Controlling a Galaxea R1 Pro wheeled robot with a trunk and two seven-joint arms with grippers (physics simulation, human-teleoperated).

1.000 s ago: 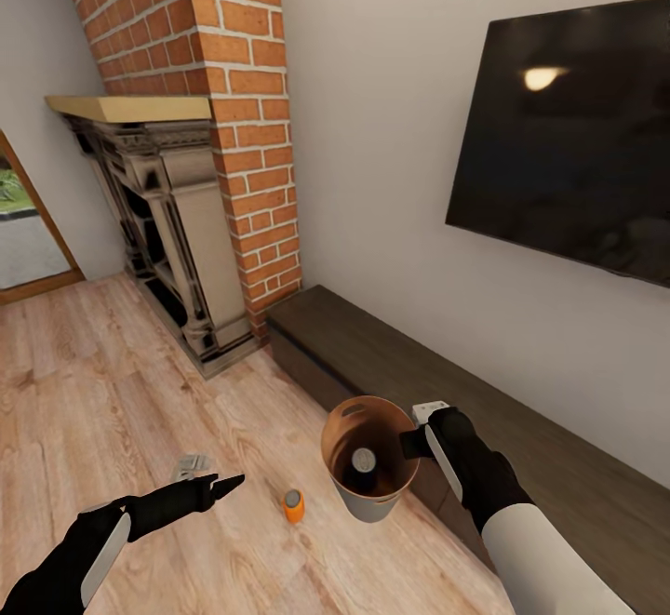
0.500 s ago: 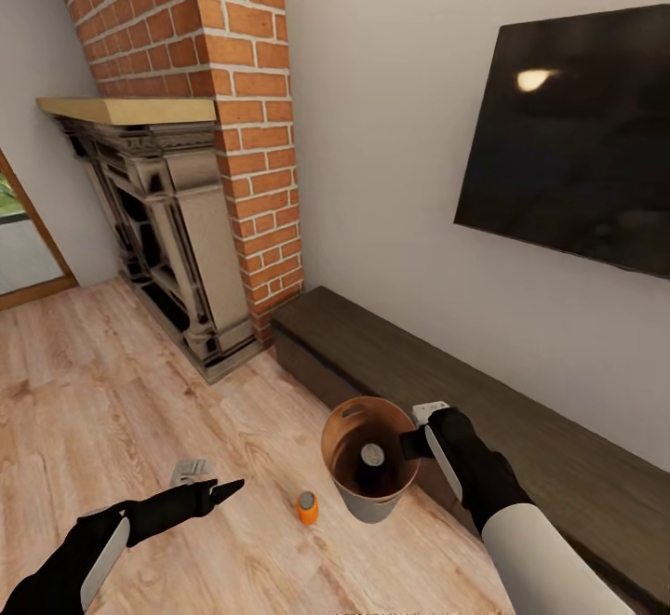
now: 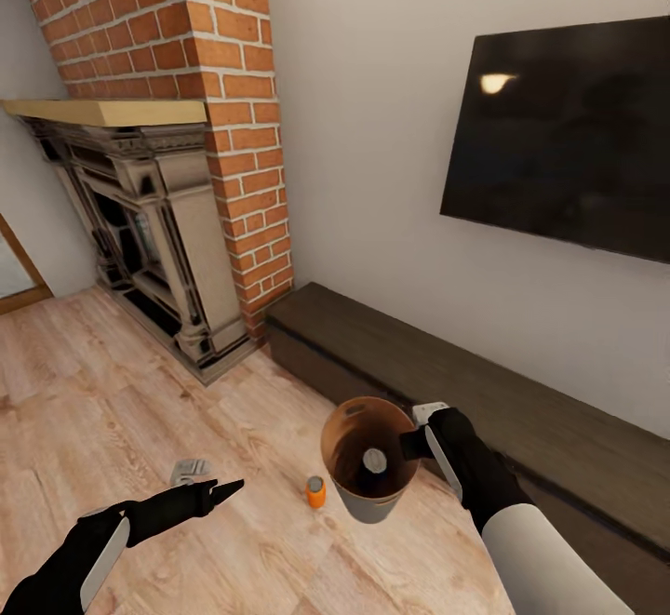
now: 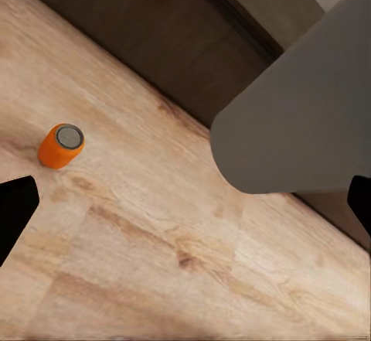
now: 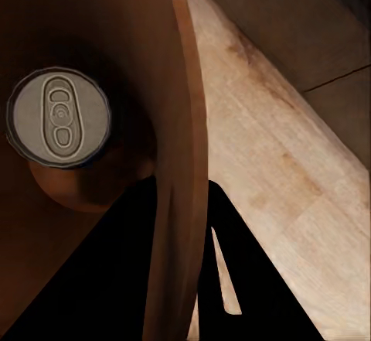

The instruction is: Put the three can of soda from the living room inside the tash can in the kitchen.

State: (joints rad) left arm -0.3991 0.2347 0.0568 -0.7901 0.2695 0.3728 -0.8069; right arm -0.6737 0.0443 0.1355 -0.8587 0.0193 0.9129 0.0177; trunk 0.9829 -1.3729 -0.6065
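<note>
My right gripper [image 3: 411,444] is shut on the rim of the tash can [image 3: 342,494], a pale grey bucket with an orange-brown inside, held above the floor. One can of soda [image 3: 374,459] stands inside it, grey top up; the right wrist view shows that can [image 5: 58,117] beside the bucket's wall [image 5: 179,93], which my right gripper [image 5: 185,267] straddles. An orange can of soda [image 3: 316,491] stands on the plank floor just left of the bucket. My left gripper [image 3: 223,487] hovers open left of that orange can [image 4: 61,145], with the bucket's grey outside [image 4: 301,124] close by.
A long low dark-wood cabinet [image 3: 521,429] runs along the wall right behind the bucket. A red-brick fireplace [image 3: 158,224] stands at the left. A small grey piece is part of my left gripper. A dark TV [image 3: 568,140] hangs above.
The whole view has shifted as the camera moved; both arms keep their pose. The orange can on the floor now appears closer to the bucket, and the can inside the bucket slid slightly.
</note>
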